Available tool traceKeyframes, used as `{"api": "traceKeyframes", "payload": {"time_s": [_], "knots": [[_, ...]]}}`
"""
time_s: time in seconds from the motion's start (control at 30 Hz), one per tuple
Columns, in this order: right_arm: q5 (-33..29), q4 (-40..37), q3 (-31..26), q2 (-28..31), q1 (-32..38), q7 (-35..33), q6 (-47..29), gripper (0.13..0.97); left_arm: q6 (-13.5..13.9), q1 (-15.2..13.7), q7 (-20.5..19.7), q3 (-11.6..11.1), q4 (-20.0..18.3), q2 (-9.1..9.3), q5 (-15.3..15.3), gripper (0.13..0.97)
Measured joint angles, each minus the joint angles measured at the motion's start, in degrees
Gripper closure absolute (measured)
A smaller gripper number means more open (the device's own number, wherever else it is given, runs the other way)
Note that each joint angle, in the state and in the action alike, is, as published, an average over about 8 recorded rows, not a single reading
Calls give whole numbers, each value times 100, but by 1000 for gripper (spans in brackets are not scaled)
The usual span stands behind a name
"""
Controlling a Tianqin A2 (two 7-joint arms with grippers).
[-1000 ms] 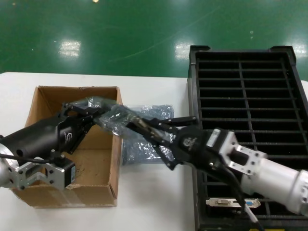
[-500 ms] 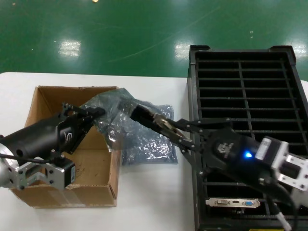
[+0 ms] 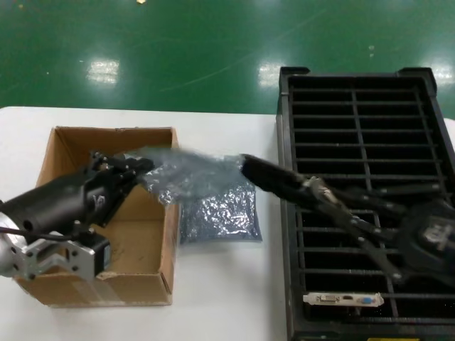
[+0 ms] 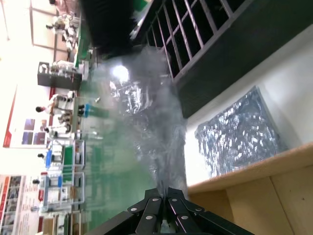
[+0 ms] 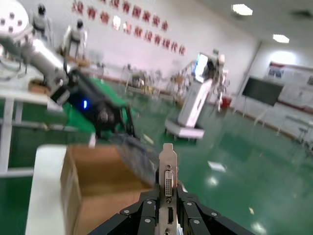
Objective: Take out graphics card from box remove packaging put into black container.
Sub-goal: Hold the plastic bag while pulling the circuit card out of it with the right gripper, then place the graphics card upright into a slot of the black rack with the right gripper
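Note:
The graphics card (image 3: 270, 176) shows as a dark board hanging over the table between the box and the black container (image 3: 362, 114). My right gripper (image 3: 316, 190) is shut on its silver bracket end (image 5: 167, 169), and the jaws (image 5: 167, 193) clamp the bracket from both sides. My left gripper (image 3: 140, 167) stays over the brown box (image 3: 64, 142), shut on the crinkly packaging (image 3: 188, 174), which stretches toward the card. In the left wrist view the bag (image 4: 154, 112) rises from the closed fingertips (image 4: 164, 190). The card's far end sits at the bag's mouth.
A second, flat bag (image 3: 220, 213) lies on the white table next to the box. A look-alike card (image 3: 345, 299) rests in a near slot of the container. The box's right wall stands between my left arm and the flat bag.
My right gripper has drawn back to the right over the container, pulling the card out of the bag. The left gripper has kept its hold on the bag over the box.

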Motion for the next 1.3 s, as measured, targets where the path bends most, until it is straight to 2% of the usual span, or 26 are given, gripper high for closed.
{"api": "traceKeyframes", "payload": {"time_s": [0.2, 0.37, 1.3], "knots": [[325, -64, 666, 387, -536, -214, -272, 906, 0, 0, 0, 0, 0, 0, 0, 958], [442, -105, 935, 506, -738, -309, -366, 906, 0, 0, 0, 0, 0, 0, 0, 958], [473, -142, 932, 602, -638, -308, -470, 906, 0, 0, 0, 0, 0, 0, 0, 958]]}}
